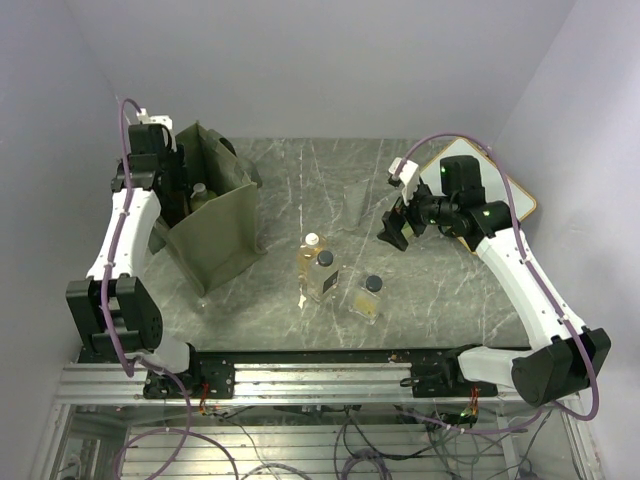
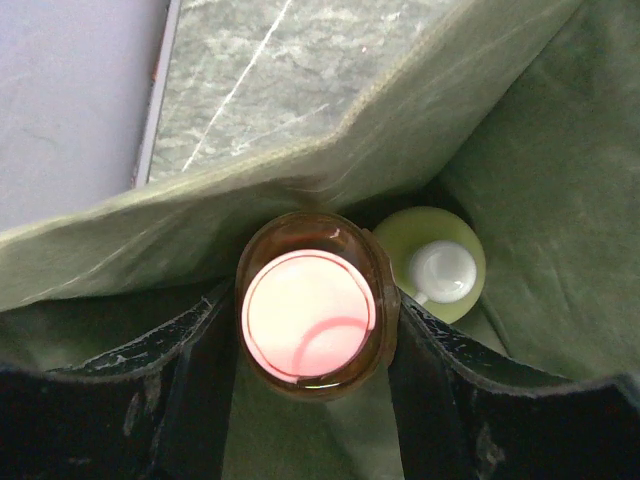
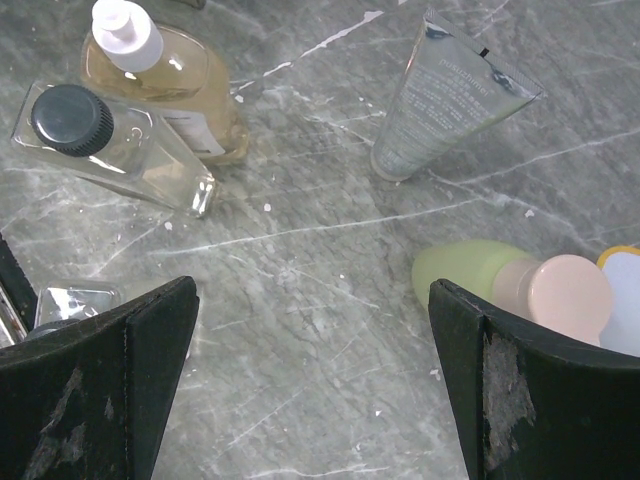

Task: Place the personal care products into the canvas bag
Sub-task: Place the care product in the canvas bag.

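1. Overhead: the left gripper (image 1: 176, 192) is pictured inside the canvas bag (image 1: 215, 235), which stands upright at the left of the table (image 1: 290, 170). The right gripper (image 1: 397, 230) is held above the table near a grey tube (image 1: 355, 200). A cream bottle (image 1: 313, 255), a clear square bottle (image 1: 323, 282) just beside it and a second square bottle (image 1: 368, 298) are seen on the table outside the bag.
2. Left wrist: an orange bottle (image 2: 310, 315) is clasped between the fingers (image 2: 190, 390) inside the bag, with a white-capped green bottle (image 2: 440, 262) just beside it.
3. Right wrist: the jaws are spread wide with nothing held. A peach-capped green bottle (image 3: 500, 280) is seen standing on the table below them.
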Motion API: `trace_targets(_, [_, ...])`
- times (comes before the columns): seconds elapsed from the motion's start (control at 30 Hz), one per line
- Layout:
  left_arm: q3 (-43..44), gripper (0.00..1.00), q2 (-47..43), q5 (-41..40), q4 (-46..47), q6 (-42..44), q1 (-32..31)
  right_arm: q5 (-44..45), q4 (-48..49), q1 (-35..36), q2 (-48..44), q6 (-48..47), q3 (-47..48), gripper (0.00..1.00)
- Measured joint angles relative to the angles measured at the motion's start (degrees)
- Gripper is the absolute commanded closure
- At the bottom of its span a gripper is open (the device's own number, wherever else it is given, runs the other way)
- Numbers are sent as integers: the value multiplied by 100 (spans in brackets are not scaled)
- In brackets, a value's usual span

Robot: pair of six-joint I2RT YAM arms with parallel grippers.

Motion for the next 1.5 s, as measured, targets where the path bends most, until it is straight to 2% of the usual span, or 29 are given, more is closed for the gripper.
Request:
trace_targets(0.5, [-525,81,323,63,358,59,0,92,-2,57,0,-66,-33,0])
trace_targets(1.0, [-514,62,717,122,603,70,0,133,-2,105,0,-85,-31,0])
trace_targets(1.27, [-525,61,708,157,634,55,0,149,-2,109,0,-85,-42,0])
trace_targets(1.5, [-673,55,503,243,619,50,0,151,-2,142,0,-83,-42,0])
